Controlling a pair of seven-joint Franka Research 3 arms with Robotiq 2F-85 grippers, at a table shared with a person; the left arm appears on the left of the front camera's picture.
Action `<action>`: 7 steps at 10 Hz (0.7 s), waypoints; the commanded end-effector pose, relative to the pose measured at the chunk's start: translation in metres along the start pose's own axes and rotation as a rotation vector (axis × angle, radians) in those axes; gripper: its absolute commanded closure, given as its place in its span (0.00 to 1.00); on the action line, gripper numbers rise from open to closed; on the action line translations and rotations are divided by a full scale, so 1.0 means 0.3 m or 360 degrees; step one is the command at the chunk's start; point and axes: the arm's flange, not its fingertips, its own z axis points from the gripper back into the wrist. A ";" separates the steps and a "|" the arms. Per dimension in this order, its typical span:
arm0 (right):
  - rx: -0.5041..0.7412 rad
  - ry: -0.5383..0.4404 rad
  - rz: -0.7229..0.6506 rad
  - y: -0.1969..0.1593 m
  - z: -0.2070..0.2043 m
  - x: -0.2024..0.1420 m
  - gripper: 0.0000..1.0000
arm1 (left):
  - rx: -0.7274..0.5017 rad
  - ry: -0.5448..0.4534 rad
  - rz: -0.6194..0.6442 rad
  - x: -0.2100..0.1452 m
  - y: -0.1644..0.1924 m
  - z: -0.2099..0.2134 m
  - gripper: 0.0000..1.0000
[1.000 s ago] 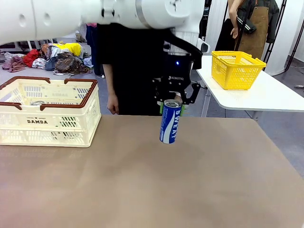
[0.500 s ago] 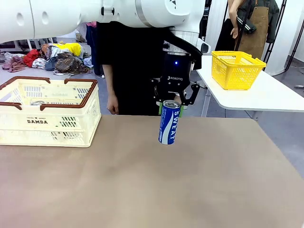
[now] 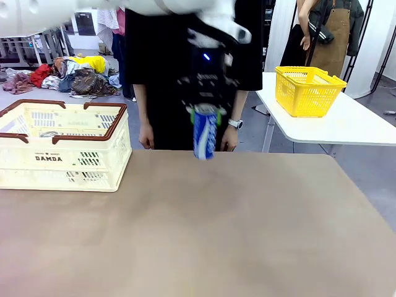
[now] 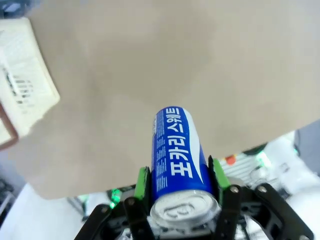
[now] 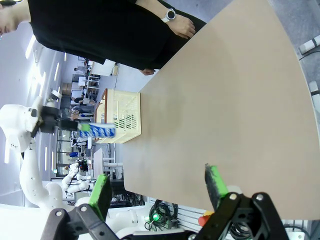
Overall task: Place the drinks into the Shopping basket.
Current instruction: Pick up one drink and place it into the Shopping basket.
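yellow basket (image 3: pixel 309 91) on white side table (image 3: pixel 346 127)

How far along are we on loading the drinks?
Done: at least one can top already lies inside the Shopping basket. In hand: the left gripper is shut on a blue-and-white can, held above the table. Left: carry it over the basket and release it. The right gripper is open.

Shopping basket (image 3: pixel 62 151) reads "DAMDA"; the can (image 4: pixel 176 155) reads "포카리 스웨트".
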 end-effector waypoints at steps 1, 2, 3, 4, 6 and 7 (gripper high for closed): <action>0.0032 -0.0020 0.0035 -0.001 -0.004 0.003 0.00 | -0.0107 -0.0205 0.0098 0.015 0.270 0.116 1.00; 0.0032 -0.0020 0.0035 -0.001 -0.004 0.003 0.00 | -0.0082 -0.0297 0.0170 0.038 0.383 0.152 1.00; 0.0032 -0.0020 0.0035 -0.001 -0.004 0.003 0.00 | -0.0104 -0.0358 0.0199 0.067 0.502 0.169 1.00; 0.0032 -0.0020 0.0035 -0.001 -0.004 0.003 0.00 | -0.0058 -0.0355 0.0286 0.099 0.610 0.161 1.00; 0.0032 -0.0020 0.0035 -0.001 -0.004 0.003 0.00 | 0.0051 -0.0303 0.0384 0.151 0.839 0.100 1.00; 0.0032 -0.0020 0.0035 -0.001 -0.004 0.003 0.00 | 0.0021 -0.0327 0.0440 0.152 0.937 0.064 1.00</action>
